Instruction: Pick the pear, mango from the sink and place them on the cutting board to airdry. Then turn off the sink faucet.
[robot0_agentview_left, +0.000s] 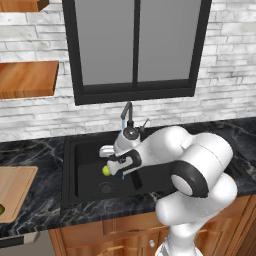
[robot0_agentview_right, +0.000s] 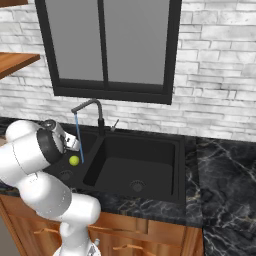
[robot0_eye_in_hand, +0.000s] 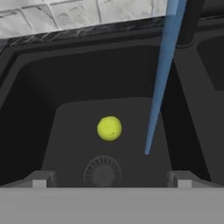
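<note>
The pear (robot0_eye_in_hand: 109, 128), small and yellow-green, lies on the floor of the left basin of the black sink (robot0_agentview_left: 70, 165), just beyond the round drain (robot0_eye_in_hand: 102, 171). My gripper (robot0_eye_in_hand: 111, 180) hangs open above that basin, nothing between its fingertips (robot0_eye_in_hand: 41, 179), the pear ahead of them. From the left base view the gripper (robot0_agentview_left: 117, 167) sits right beside the pear (robot0_agentview_left: 106, 170). Water (robot0_eye_in_hand: 159, 87) runs in a blue stream from the sink faucet (robot0_agentview_left: 127, 112), right of the pear (robot0_agentview_right: 74, 160). The cutting board (robot0_agentview_left: 17, 187) lies on the counter left of the sink. A greenish bit (robot0_agentview_left: 1, 210) on it is cut off; whether it is the mango I cannot tell.
The faucet's silver lever (robot0_agentview_right: 115, 125) stands behind the divider between the basins. The right basin (robot0_agentview_right: 137, 167) holds just its drain. Wooden shelves (robot0_agentview_left: 27, 77) hang on the brick wall at left, and a dark-framed window (robot0_agentview_left: 135, 50) sits over the sink.
</note>
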